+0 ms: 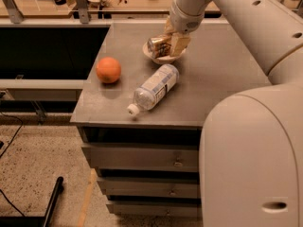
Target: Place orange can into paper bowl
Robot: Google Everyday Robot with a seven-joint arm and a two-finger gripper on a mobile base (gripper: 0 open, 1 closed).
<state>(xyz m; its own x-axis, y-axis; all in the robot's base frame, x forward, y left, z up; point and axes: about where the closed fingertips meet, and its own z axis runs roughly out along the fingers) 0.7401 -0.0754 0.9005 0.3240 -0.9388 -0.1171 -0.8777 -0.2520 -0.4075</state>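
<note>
Camera view shows my pincer [172, 42] opening around the orange can [157, 44], lying sideways in the paper bowl [163, 59] near the bench's [213, 79] back edge; placing step, I judge: letting it go.

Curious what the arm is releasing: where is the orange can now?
The orange can lies sideways in the paper bowl near the table far edge, behind the clear bottle.
</note>
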